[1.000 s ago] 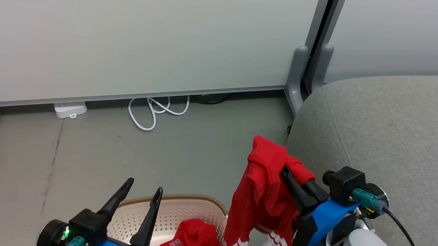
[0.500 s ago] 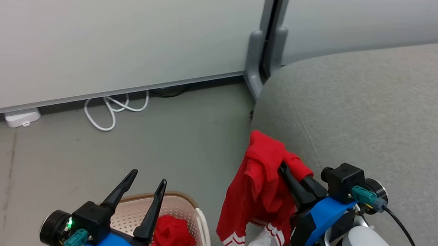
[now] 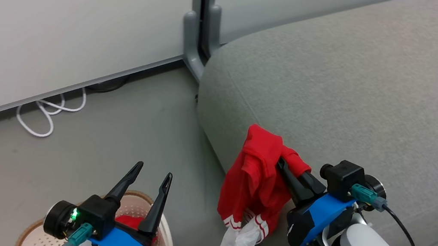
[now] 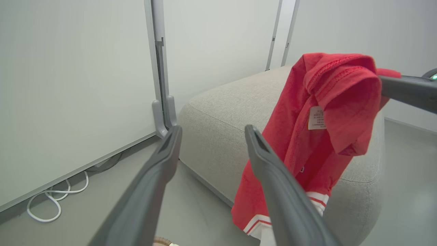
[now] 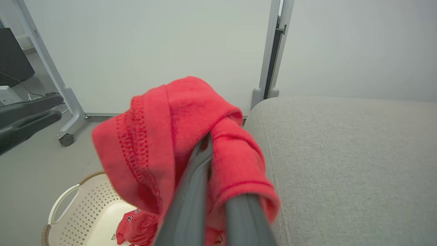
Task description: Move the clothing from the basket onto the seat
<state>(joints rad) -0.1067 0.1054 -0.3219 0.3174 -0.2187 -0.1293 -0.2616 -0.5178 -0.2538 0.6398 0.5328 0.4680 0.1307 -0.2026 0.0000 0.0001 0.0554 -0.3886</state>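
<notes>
Right end effector [image 3: 282, 165] pinches soft red garment [image 3: 251, 180] beside grey fabric sofa [image 3: 357, 96], left end effector [image 3: 154, 170] spread (cream perforated basket [image 5: 95, 205] cropped).

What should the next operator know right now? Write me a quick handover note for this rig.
Right tool: shut on a red garment, which hangs in the air beside the edge of the grey seat, not lying on it.
Left tool: open, holding nothing, over the basket.
The basket stands on the floor with a second red garment inside.
Done: one garment is out of the basket.
Left: lay the held garment on the seat and release it, then fetch the one in the basket.
</notes>
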